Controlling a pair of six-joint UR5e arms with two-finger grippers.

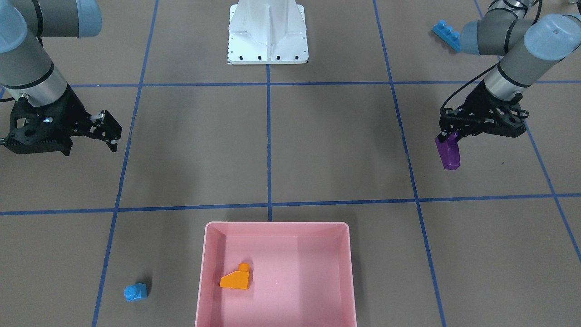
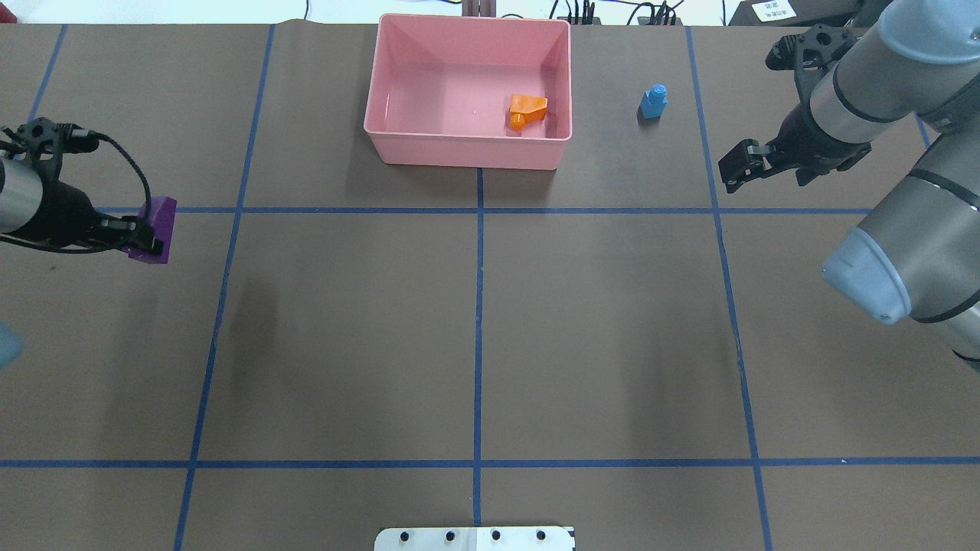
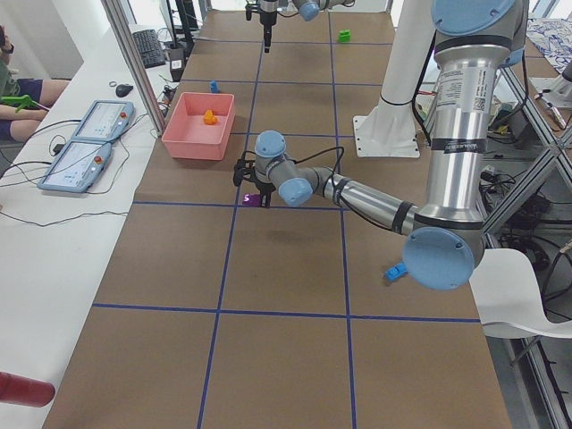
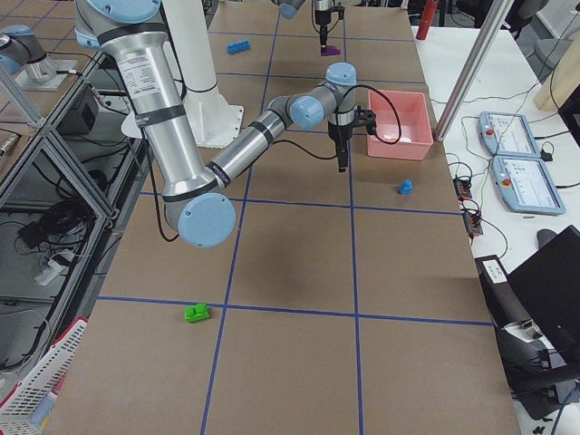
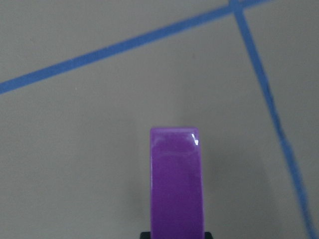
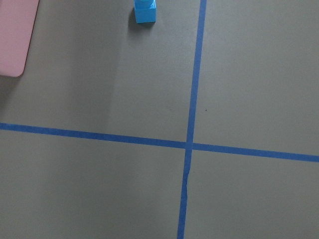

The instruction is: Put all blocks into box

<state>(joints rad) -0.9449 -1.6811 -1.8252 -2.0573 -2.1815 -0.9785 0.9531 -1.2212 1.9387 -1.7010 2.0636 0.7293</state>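
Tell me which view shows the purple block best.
Exterior front-facing: the purple block hangs in full view from the left hand. Left wrist shows only one face, close up; overhead hides part behind the hand; both side views show it tiny.

No legible text anywhere. White label (image 2: 772,10) past the far right corner of the table (image 2: 612,344): print too small to read.

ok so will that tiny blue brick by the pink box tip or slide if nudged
The tiny blue brick looks like hard plastic, so probably stiff and light. Its small footprint suggests a high nudge could topple it; a low push likely slides it across the flat table.
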